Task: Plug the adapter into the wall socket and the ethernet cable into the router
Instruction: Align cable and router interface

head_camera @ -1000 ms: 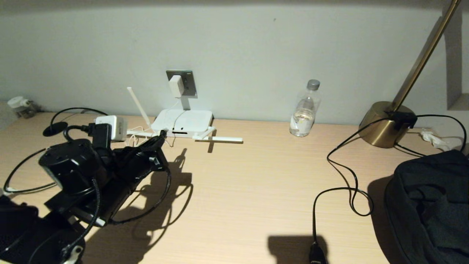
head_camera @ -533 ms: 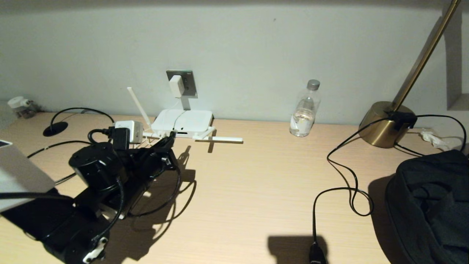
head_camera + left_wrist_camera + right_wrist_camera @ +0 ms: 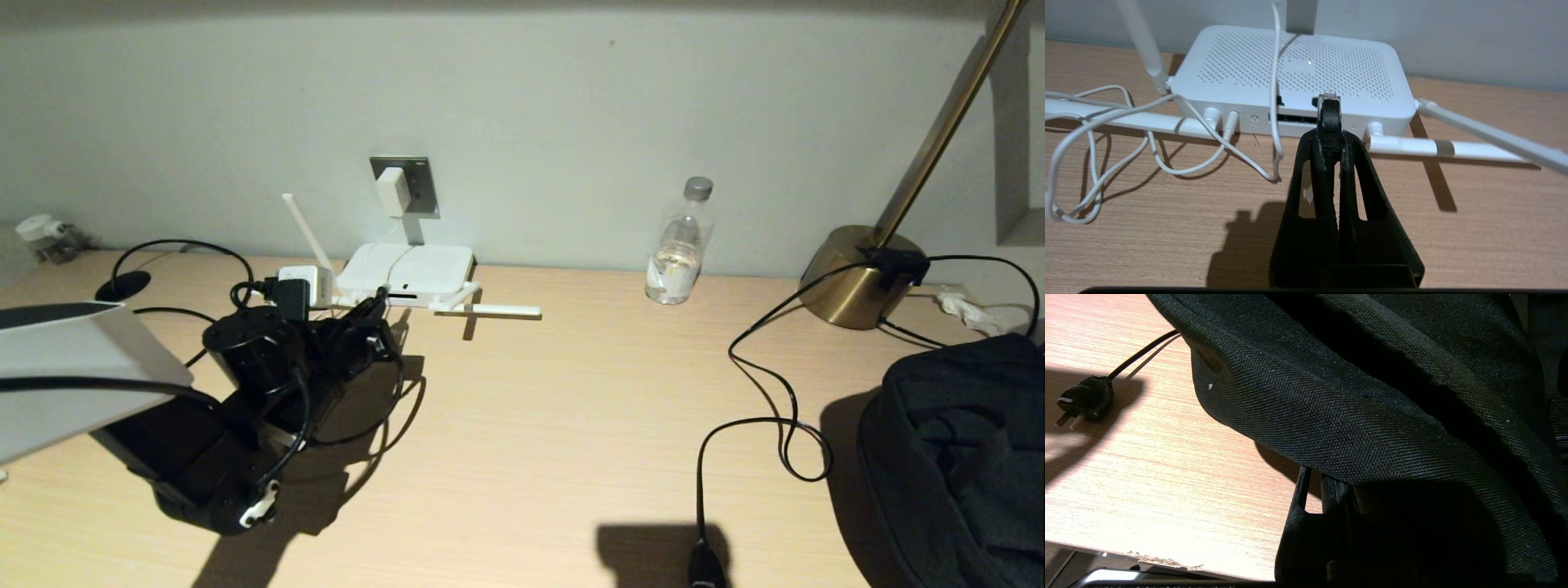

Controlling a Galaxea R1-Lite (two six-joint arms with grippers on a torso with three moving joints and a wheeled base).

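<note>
- Pale wood-grain desk top (image 3: 531, 425) against plain grey wall, largest surface in sight.
- Black woven fabric bag (image 3: 963, 457) on desk's right end, draped over right gripper (image 3: 1327, 490); cannot tell finger state.
- Flat white perforated plastic router (image 3: 1294, 69) at wall, under grey metal wall socket (image 3: 418, 184) carrying small white adapter (image 3: 392, 190).
- Black left gripper (image 3: 1329, 136) just before router, fingers pinching black ethernet cable (image 3: 1328, 118); clear clip near dark port slot, apart from it.
</note>
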